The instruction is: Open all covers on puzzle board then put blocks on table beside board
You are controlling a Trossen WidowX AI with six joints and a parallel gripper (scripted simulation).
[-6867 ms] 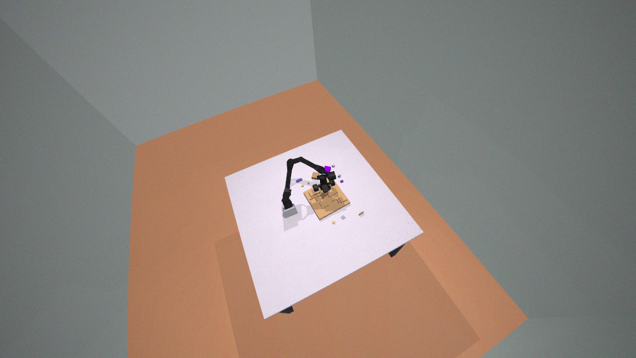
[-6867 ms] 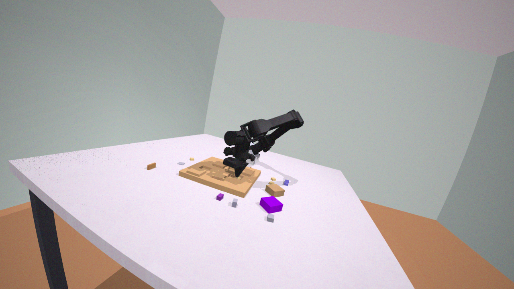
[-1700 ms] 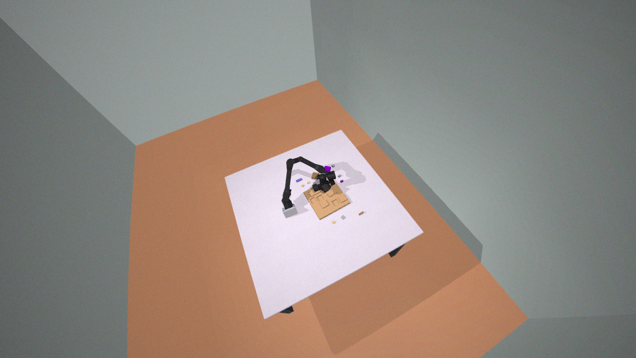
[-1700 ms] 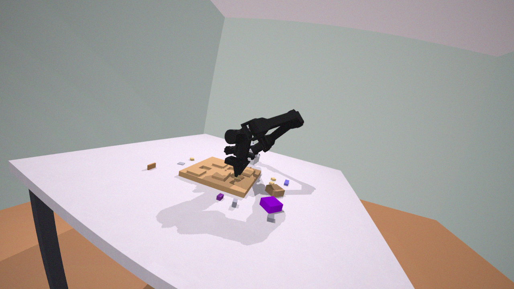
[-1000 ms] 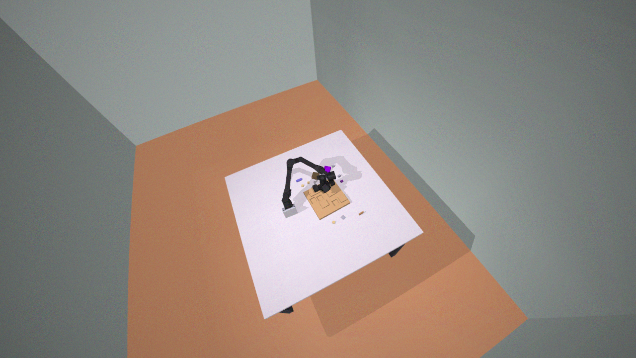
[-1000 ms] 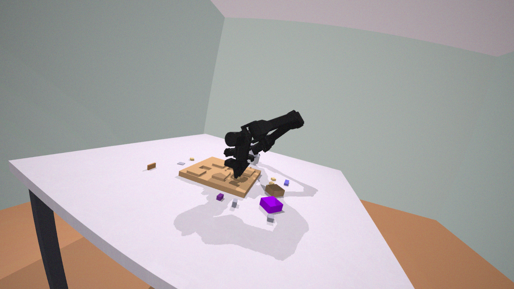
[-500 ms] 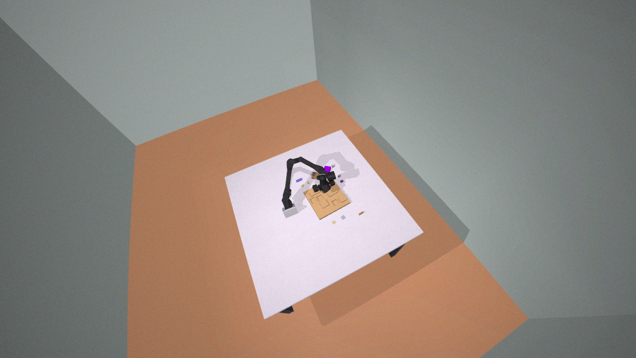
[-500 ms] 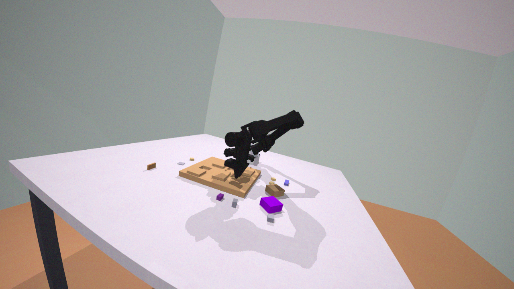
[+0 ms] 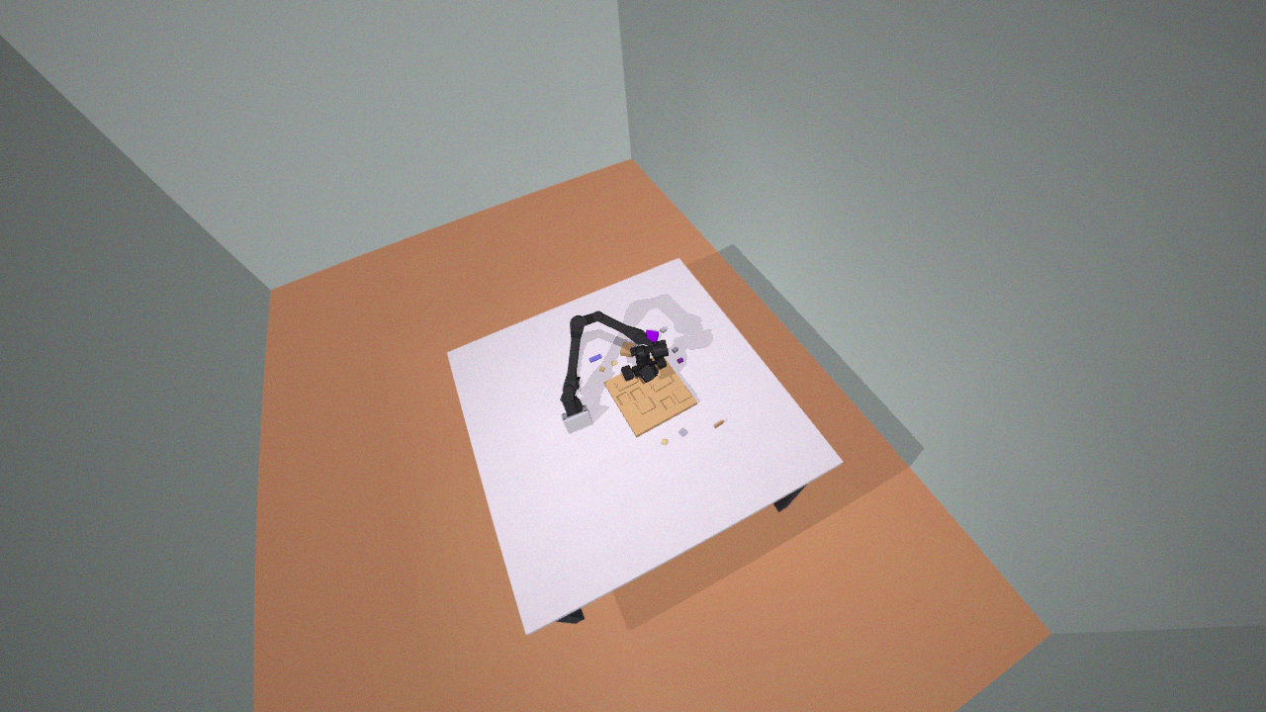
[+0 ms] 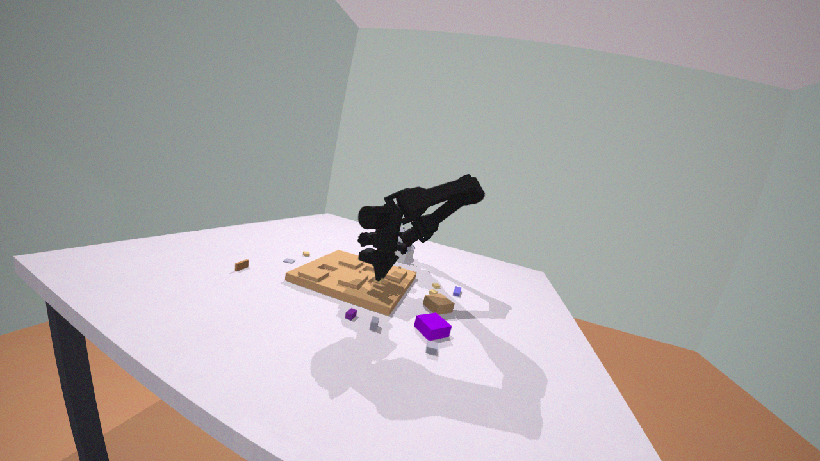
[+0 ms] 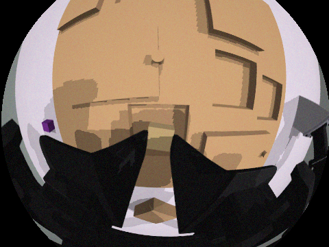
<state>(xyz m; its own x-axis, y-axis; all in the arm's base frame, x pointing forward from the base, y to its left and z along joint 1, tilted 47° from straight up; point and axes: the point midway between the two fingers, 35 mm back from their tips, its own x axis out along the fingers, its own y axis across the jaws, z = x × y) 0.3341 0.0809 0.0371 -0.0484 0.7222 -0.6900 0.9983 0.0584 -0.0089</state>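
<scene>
The tan puzzle board (image 9: 639, 428) (image 10: 338, 297) (image 11: 120, 44) lies on the table, with raised covers and recesses. My gripper (image 10: 378, 279) (image 11: 160, 137) is low over the board and shut on a yellow block (image 11: 160, 142). The block is at a square well (image 11: 157, 107); I cannot tell whether it is clear of the well floor. A round pin (image 11: 157, 57) stands at a seam beyond it. One yellow block (image 9: 665, 441) (image 10: 305, 253) rests on the table off one side of the board. Two more (image 10: 436, 285) (image 10: 432, 291) rest off another side.
Around the board lie a large purple block (image 9: 652, 335) (image 10: 432, 326), a brown block (image 10: 438, 303) (image 11: 155, 210), a blue piece (image 9: 594, 358) (image 10: 457, 291), a small purple cube (image 10: 350, 314) (image 11: 48, 125), grey pieces (image 10: 374, 323) (image 10: 432, 349) and an orange-brown piece (image 9: 719, 423) (image 10: 241, 265).
</scene>
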